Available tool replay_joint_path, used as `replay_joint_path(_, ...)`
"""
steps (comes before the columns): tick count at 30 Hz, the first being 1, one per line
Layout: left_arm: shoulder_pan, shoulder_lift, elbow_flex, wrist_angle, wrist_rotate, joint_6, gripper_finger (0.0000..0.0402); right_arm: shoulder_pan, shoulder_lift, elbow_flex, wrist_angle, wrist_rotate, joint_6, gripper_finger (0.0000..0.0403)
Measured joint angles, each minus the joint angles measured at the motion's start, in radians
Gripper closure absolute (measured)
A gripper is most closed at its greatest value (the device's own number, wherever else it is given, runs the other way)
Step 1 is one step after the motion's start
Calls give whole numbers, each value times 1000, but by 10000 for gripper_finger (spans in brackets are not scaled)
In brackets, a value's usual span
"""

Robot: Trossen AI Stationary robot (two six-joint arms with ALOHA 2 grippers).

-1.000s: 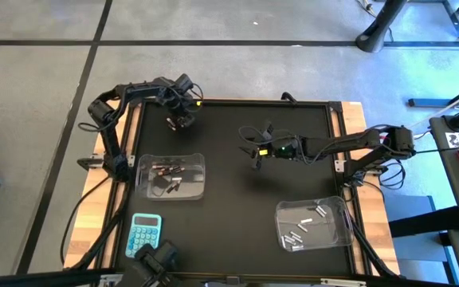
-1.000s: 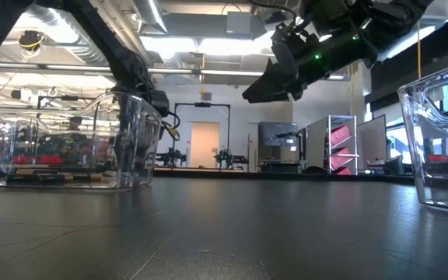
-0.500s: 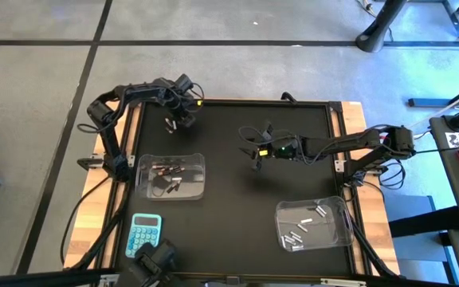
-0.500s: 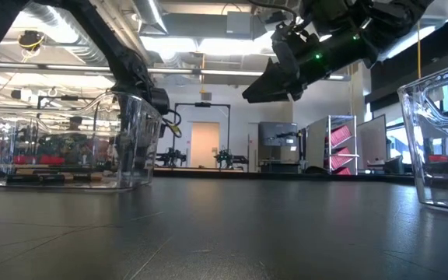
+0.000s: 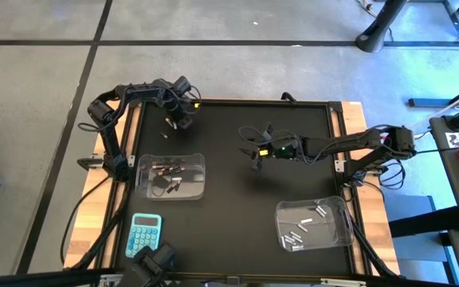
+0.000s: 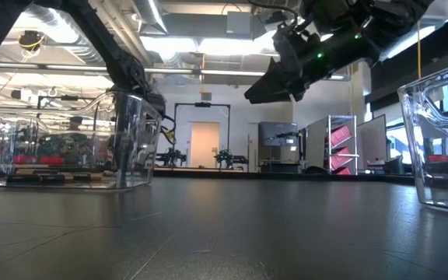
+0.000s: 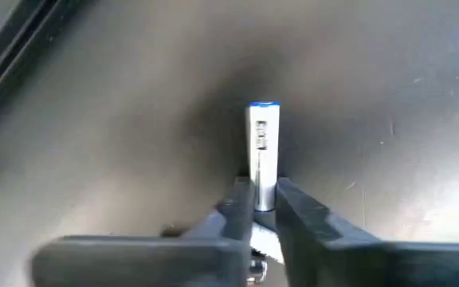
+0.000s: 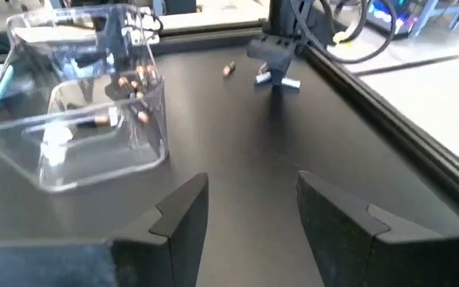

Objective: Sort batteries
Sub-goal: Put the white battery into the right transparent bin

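Left gripper (image 7: 263, 209) at the far left corner of the black table (image 5: 237, 199) — jaws nearly closed, pinching a silvery-white battery (image 7: 263, 151) by one end, blue-tipped end projecting forward. Seen from the right wrist as a pale cylinder (image 8: 280, 80) under the far gripper, close to the table surface; whether lifted clear, not determinable. One dark battery with a reddish end (image 8: 229, 69) lying loose just beside it.

Right gripper (image 8: 249, 211) parked over table centre, fingers apart, nothing between them.

Sorted stock: dark batteries (image 5: 168, 170) in the left clear tub (image 5: 199, 185); silvery ones (image 5: 300, 229) in the right clear tub (image 5: 343, 231). Blue calculator (image 5: 144, 234) near the front left edge.

Handling, judged: cell light, rigid, smooth metal jacket — prone to roll on the table and to pivot or slip when held at one end only. Better hold probably mid-length, pads across the diameter. Not fragile; a drop would likely just send it rolling.
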Motion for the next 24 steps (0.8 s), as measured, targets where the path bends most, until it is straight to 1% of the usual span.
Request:
replay_joint_path(1, -5, -5, 3, 0, -5, 13, 378, 5, -14, 0, -21, -3, 1, 210)
replay_joint_path(2, -14, -12, 2, 3, -16, 18, 385, 9, -33, 0, -37, -5, 1, 210)
replay_joint_path(4, -36, -26, 7, 0, -34, 14, 384, 29, -88, 0, -95, 11, 1, 210)
replay_joint_path(5, -50, -33, 14, -2, -28, 8, 382, 39, -119, 0, -127, 27, 1, 210)
replay_joint_path(8, -118, -85, 57, 4, -26, -4, 389, 81, -209, 0, -251, 99, 0, 210)
replay_joint_path(11, -217, -100, 113, 19, -30, -23, 392, 115, -283, 0, -370, 183, 4, 210)
replay_joint_path(14, -350, -91, 175, 66, -30, -40, 392, 132, -324, 0, -478, 245, 35, 210)
replay_joint_path(16, -441, -67, 217, 105, -26, -43, 392, 136, -335, 0, -542, 268, 68, 210)
replay_joint_path(19, -562, 8, 295, 138, -26, -45, 392, 136, -334, 0, -619, 278, 110, 210)
replay_joint_path(21, -621, 70, 370, 150, -22, -44, 392, 135, -329, 0, -657, 279, 138, 210)
replay_joint_path(24, -680, 188, 500, 144, -17, -21, 392, 135, -327, 0, -723, 279, 183, 210)
